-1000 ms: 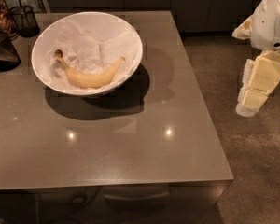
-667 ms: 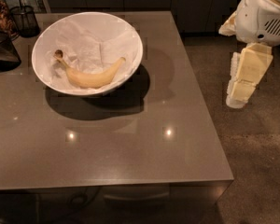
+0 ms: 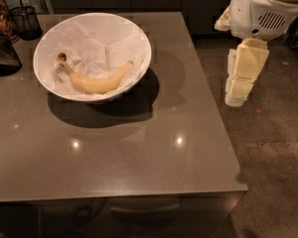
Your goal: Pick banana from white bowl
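Observation:
The banana (image 3: 97, 82), pale yellow with a dark stem end at the left, lies curved in the front part of the white bowl (image 3: 141, 42). The bowl is lined with crumpled white paper and stands on the back left of the grey table (image 3: 139, 152). My gripper (image 3: 237, 97) hangs pointing down below the white arm housing (image 3: 260, 11). It is off the table's right edge, over the floor, well to the right of the bowl and apart from it. It holds nothing that I can see.
A dark wire-mesh cup (image 3: 26, 21) stands at the table's back left corner. A dark rounded container (image 3: 1, 56) sits beside the bowl at the left edge. Speckled floor (image 3: 273, 157) lies to the right of the table.
The arm and gripper have moved left toward the table's right edge. The banana and the bowl have not moved.

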You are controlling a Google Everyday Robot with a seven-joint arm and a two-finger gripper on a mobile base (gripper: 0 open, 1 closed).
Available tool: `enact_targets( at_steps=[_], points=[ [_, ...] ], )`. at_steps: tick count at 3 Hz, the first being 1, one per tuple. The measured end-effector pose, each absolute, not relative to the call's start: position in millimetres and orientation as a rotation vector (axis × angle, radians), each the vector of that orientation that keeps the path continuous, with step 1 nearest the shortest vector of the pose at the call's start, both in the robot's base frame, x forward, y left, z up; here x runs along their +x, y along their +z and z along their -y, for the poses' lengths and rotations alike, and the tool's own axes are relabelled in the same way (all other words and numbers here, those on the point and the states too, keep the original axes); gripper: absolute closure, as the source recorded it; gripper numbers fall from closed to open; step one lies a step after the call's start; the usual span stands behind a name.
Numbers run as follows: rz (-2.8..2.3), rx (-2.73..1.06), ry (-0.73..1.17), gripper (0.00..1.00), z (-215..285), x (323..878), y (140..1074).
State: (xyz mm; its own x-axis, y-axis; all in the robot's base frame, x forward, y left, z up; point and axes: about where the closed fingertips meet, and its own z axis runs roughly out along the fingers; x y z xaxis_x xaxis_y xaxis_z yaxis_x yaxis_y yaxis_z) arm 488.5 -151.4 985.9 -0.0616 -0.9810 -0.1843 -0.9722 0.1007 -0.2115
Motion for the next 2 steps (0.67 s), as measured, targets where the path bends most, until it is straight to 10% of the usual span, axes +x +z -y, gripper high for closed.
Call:
enact_targets(
  at_steps=[2],
  points=[
    [-1.887, -2.024, 0.001, 0.00, 89, 516, 1010]
  ],
)
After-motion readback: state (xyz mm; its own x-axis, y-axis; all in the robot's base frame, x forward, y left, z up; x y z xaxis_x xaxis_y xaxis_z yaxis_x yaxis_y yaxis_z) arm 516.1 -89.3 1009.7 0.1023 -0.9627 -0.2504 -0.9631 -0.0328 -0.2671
